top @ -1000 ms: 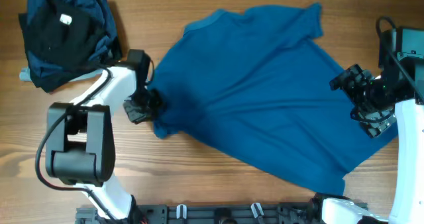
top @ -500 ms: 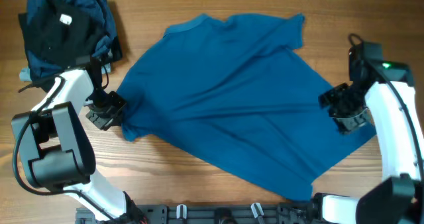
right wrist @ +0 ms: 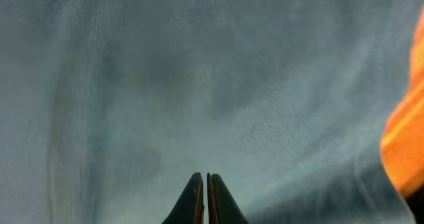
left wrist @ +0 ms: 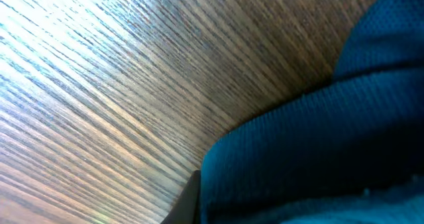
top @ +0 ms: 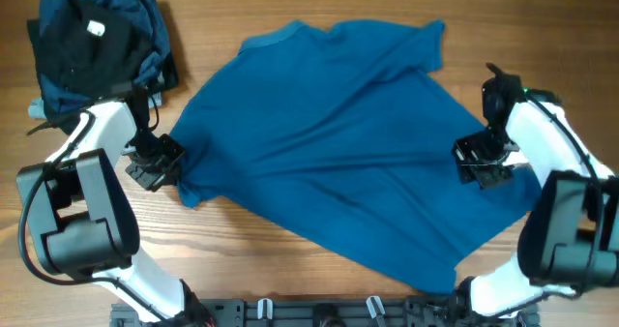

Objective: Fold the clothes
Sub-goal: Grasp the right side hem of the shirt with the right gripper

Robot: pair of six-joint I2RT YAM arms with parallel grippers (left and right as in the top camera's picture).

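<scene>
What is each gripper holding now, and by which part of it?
Left gripper holds the blue polo shirt by a sleeve edge. Right gripper is shut and moving close to the shirt near its hem; a hold cannot be told.

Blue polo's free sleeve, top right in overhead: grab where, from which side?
Pinch the cuff edge of the free sleeve of the blue polo, coming in low from the robot's right. The sleeve lies flat with its cuff facing right onto the bare table, nothing on it, so a finger can likely slide under there.
</scene>
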